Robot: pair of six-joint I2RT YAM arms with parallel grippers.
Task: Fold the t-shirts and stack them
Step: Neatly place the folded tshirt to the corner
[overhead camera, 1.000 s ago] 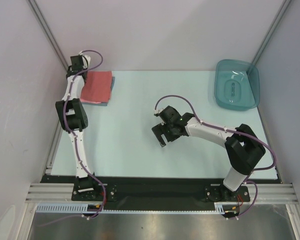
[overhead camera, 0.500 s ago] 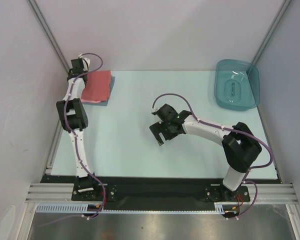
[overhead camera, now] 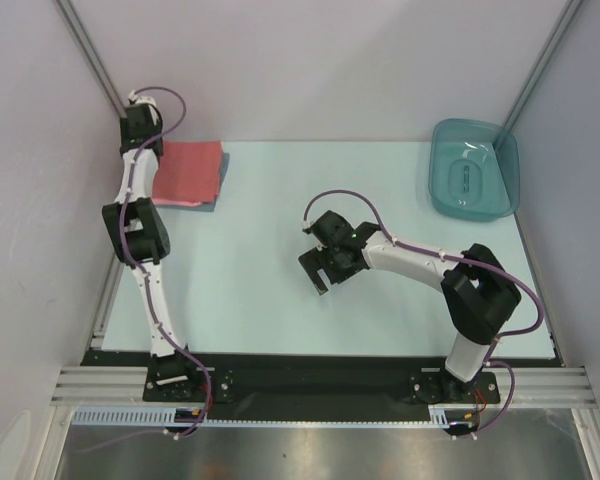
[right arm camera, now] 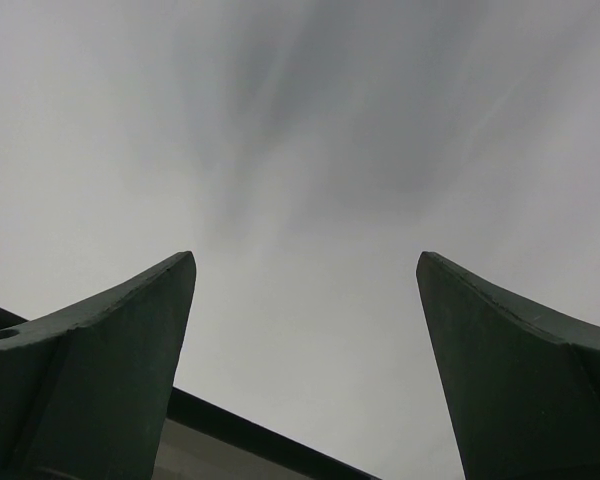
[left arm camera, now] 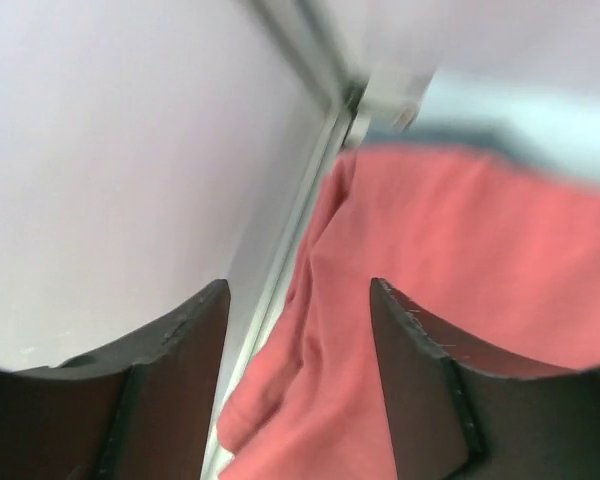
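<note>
Red t-shirt stack point(overhead camera: 188, 172) far-left corner; left claw point(overhead camera: 140, 128) just beside it; right claw point(overhead camera: 325, 265) mid-table; teal tub point(overhead camera: 473, 168) far right.

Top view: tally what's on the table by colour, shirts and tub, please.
Red folded shirt: 1
Grey-blue shirt, only an edge showing beneath the red one: 1
Teal tub: 1
Total in sight: 3
</note>
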